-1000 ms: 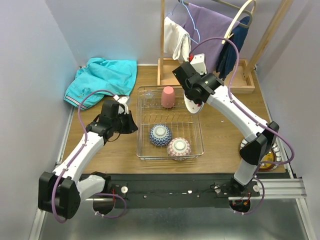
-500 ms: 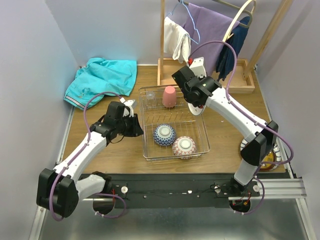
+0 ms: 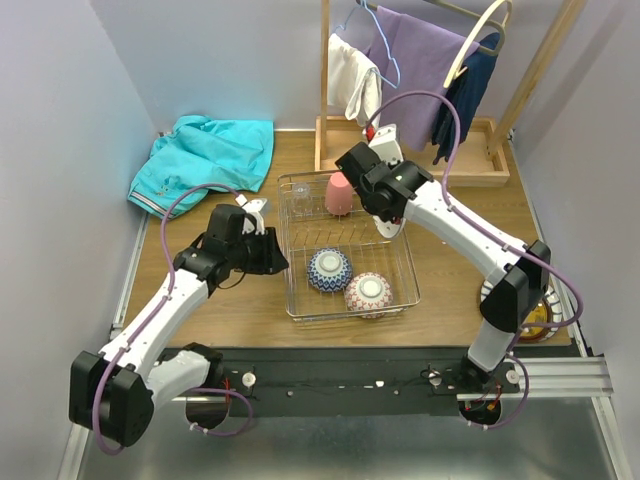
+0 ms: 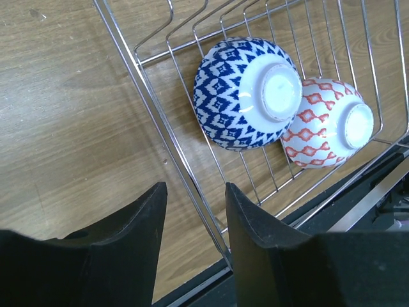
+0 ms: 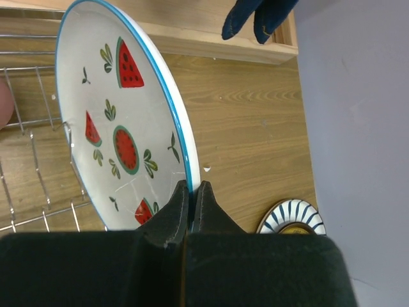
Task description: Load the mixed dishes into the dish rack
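Dish rack (image 3: 395, 260) sits mid-desk (image 3: 450, 270), skewed a little. At the rack's near end, inside, two bowls lie upside down and touching: blue-patterned bowl (image 4: 246, 93) on the left, pink-patterned bowl (image 4: 326, 121) just right of it and nearer the front wire. Well to the right of the rack's near end, outside it, a stack of striped-rim plates (image 3: 535, 310) lies by the right arm's base, partly hidden. Left hand (image 4: 195, 192) hangs at the rack's left side, about level with the blue bowl; its fingers stand apart, gripping nothing, and the rack's left rim wire runs through the gap. Right hand (image 5: 190, 192) hangs over the rack's far right part, pinched tight on the rim of the white plate with red fruit motifs (image 5: 121, 128). The plate is tipped on edge with its face toward the rack's inside; whether it touches the wires, cannot tell. At the rack's far end, inside: pink cup (image 3: 338, 193), mouth down, and small clear glass (image 3: 301, 190) in the far-left corner. Beyond the rack's far-left corner lies a teal garment (image 3: 205, 160). Beyond the far-right corner stands a wooden clothes rack (image 3: 325, 70), hung with cloth.
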Robot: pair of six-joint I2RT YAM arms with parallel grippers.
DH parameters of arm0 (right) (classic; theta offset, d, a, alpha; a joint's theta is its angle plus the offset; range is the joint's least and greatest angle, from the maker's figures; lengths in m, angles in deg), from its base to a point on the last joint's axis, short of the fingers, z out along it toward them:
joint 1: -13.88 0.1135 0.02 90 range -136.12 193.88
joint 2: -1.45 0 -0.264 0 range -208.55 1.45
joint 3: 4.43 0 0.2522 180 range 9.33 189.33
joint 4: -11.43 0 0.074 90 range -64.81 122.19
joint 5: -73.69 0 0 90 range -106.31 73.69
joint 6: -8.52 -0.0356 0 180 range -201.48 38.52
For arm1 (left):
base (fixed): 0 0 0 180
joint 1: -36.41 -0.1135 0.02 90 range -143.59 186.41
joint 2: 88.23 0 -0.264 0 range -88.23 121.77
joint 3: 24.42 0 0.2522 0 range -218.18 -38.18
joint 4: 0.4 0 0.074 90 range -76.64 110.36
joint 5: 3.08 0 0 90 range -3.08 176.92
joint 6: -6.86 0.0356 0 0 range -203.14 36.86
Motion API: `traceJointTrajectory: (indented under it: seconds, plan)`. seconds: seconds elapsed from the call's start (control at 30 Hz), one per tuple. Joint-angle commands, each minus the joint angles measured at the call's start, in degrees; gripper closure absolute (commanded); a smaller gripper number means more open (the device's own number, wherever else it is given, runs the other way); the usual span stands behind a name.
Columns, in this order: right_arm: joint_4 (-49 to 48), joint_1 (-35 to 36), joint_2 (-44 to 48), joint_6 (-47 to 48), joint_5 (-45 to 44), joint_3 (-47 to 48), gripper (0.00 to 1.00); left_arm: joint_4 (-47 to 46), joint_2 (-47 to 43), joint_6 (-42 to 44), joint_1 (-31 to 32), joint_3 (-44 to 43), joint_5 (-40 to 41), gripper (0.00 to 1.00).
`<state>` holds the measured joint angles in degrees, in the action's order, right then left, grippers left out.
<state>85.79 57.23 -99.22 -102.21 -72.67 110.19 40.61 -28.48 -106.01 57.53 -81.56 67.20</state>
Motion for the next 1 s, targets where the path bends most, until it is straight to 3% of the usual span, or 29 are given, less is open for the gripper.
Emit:
traceJointTrajectory:
  seconds: [0.0, 0.1, 0.2, 0.37, 0.43, 0.67, 0.83, 0.97]
  plan:
    - [0.05, 3.57, -0.76, -0.8, 0.28, -1.54, 0.99, 1.32, -2.61, 1.16, -0.03, 0.31, 0.92, 0.49]
    - [-0.92, 4.11, -1.73, 0.51, 0.63, -0.31, 0.99, 0.97, -4.02, 1.16, -0.47, 1.1, 1.01, 0.49]
    - [-1.8, 4.2, -2.95, 2.8, 1.68, 1.26, 0.86, 0.53, -5.16, 0.64, -1.0, 1.8, 0.57, 0.49]
    - [-2.59, 4.2, -3.58, 3.15, 1.43, 1.27, 0.84, 0.62, -6.48, 0.2, -1.87, 1.89, -0.05, 0.48]
    - [-3.03, 4.2, -3.23, 3.33, 0.9, 0.57, 0.75, 0.62, -6.57, 0.11, -2.05, 1.98, -0.22, 0.48]
    - [-3.91, 4.2, -2.61, 4.03, 0.2, 0.13, 0.65, 0.44, -7.19, -0.07, -2.32, 2.24, -0.66, 0.48]
    - [-4.17, 4.9, -1.56, 6.23, 0.72, 2.23, 0.43, 0.35, -7.28, -0.07, -2.32, 2.07, -1.19, 0.45]
    - [-3.3, 5.07, 1.51, 9.12, 2.65, 3.29, 0.36, 1.23, -6.31, 1.07, -2.4, -0.21, -1.02, 0.42]
